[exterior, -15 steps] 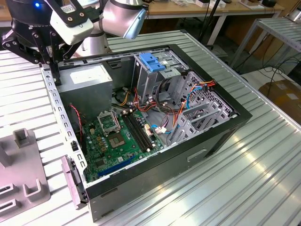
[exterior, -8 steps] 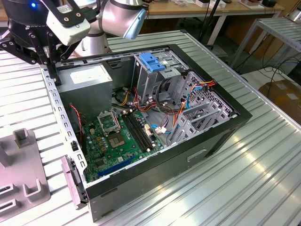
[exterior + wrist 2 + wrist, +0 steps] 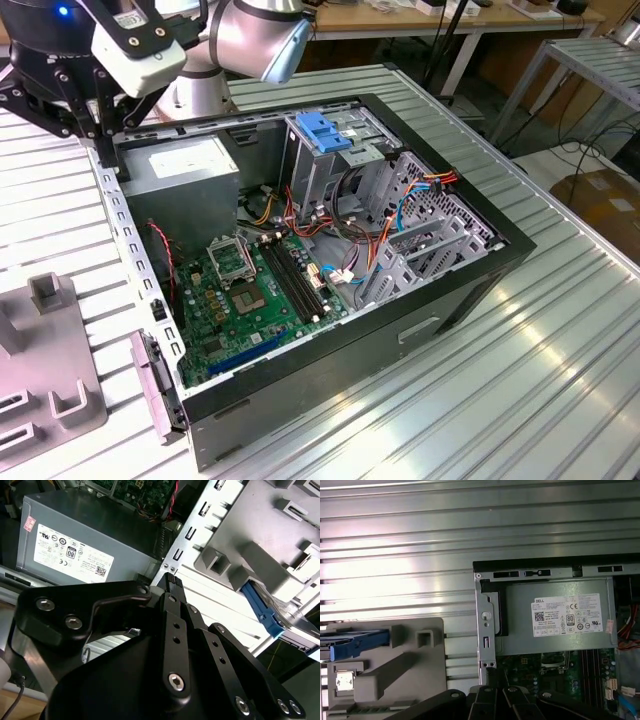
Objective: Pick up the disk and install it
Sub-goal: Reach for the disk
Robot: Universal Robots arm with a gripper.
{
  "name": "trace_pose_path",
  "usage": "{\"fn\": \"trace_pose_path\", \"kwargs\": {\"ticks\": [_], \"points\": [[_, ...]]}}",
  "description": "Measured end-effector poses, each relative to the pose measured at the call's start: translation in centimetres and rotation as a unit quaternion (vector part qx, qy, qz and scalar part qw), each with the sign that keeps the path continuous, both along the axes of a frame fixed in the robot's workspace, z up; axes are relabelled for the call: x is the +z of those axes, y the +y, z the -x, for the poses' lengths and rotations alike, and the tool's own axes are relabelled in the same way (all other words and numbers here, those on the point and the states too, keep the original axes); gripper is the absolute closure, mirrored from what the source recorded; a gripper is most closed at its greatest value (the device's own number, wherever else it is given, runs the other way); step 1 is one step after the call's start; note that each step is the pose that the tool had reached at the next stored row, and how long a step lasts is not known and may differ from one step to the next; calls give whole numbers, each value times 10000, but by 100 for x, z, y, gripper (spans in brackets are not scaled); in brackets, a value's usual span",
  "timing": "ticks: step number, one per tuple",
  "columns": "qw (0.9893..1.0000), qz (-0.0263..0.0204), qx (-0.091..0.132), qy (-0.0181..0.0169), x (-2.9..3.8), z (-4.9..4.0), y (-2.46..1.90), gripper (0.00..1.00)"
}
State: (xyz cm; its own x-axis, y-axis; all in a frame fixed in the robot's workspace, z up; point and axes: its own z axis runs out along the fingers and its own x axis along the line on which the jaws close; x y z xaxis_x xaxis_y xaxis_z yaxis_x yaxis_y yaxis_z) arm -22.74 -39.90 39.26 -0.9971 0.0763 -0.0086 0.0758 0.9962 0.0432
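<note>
Claw (image 3: 172, 581) drawn shut as far as we can judge: pads appear to meet, nothing held. It hangs above the bench (image 3: 395, 540), touching nothing.

Nearest to it: the rim of the open computer case (image 3: 485, 625), at the corner that houses the power-supply box (image 3: 95, 535). Motherboard (image 3: 555, 675) lies deeper inside the case.

Outward, past the case wall: a grey fixture (image 3: 405, 670) on the bench, just beside the case. The disk (image 3: 355, 645) rests in this fixture with its blue rail showing. It is clear of the claw, on the far side of the fixture from the case.

Farthest off, in the exterior view: the drive cage (image 3: 330, 150) with its blue handle, at the other end of the case from the claw.

We judge the step in hand to be the reach for the disk, with no grasp made yet. To do it well:
- open wide before going down, not on the way
- keep clear of the case rim and the fixture's raised blocks
- square the claw across the disk's metal body, since the blue tabs look likely to flex
- seat the pads evenly so the disk lifts flat
</note>
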Motion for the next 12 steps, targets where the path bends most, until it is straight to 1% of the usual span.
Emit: {"fn": "trace_pose_path", "kwargs": {"ticks": [8,10,12], "points": [[10000,-1,-8,3,-1,139,0,90],[10000,-1,-9,3,-1,188,5,90],[10000,-1,-10,2,-2,274,14,90]]}}
